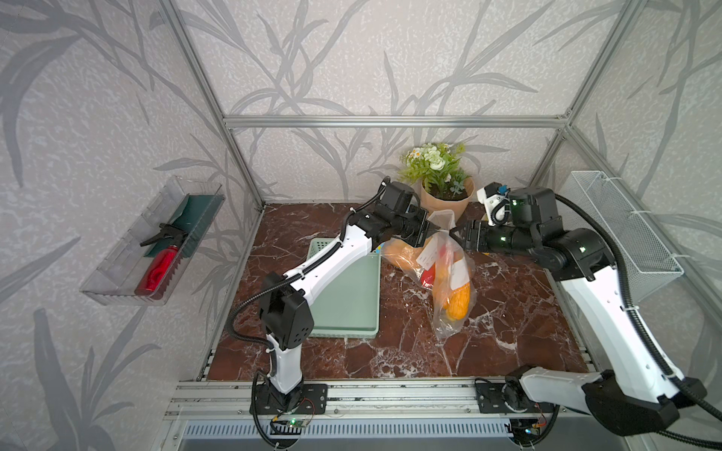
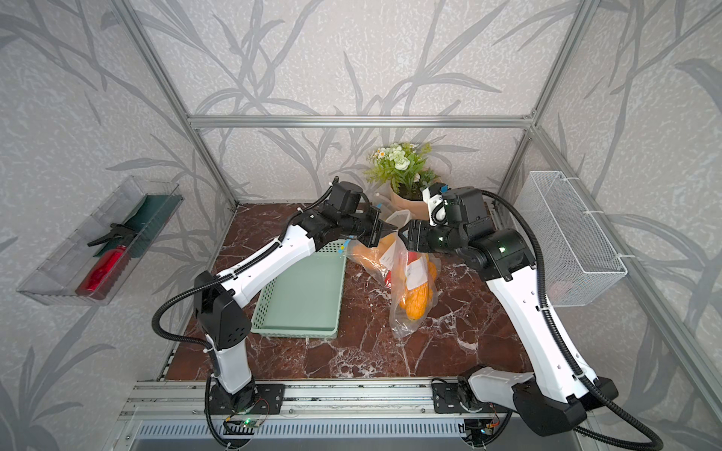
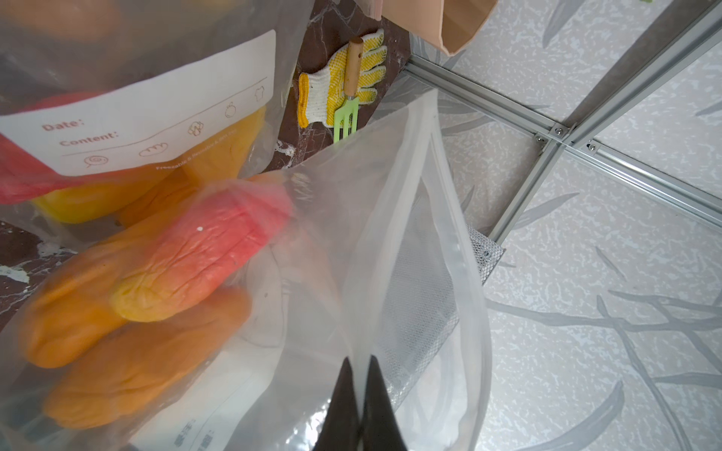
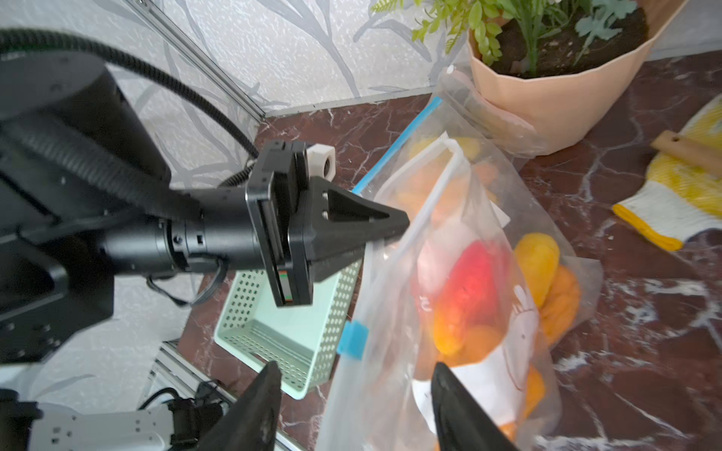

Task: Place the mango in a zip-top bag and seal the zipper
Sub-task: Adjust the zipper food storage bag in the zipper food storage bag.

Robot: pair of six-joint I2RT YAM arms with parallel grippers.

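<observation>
A clear zip-top bag [image 1: 449,324] [image 2: 402,328] hangs above the marble table in both top views. A red, orange and yellow mango [image 1: 458,302] [image 2: 416,304] [image 4: 469,289] sits inside it. My left gripper [image 1: 437,228] [image 3: 358,357] is shut on the bag's upper edge, with film pinched between its tips. My right gripper [image 1: 455,234] [image 4: 356,367] faces it, open, with loose bag film between its fingers. A light-blue zipper strip [image 4: 398,144] runs behind the left gripper [image 4: 402,226]. I cannot tell which bag it belongs to. A blue tab [image 4: 353,339] sits on the held bag's edge.
A second clear bag [image 1: 398,254] with orange fruit lies behind. A mint-green basket [image 1: 351,304] stands under the left arm. A potted plant [image 1: 445,199] is at the back, with a glove and garden fork [image 3: 340,82] beside it. A wire basket [image 1: 625,234] hangs on the right wall.
</observation>
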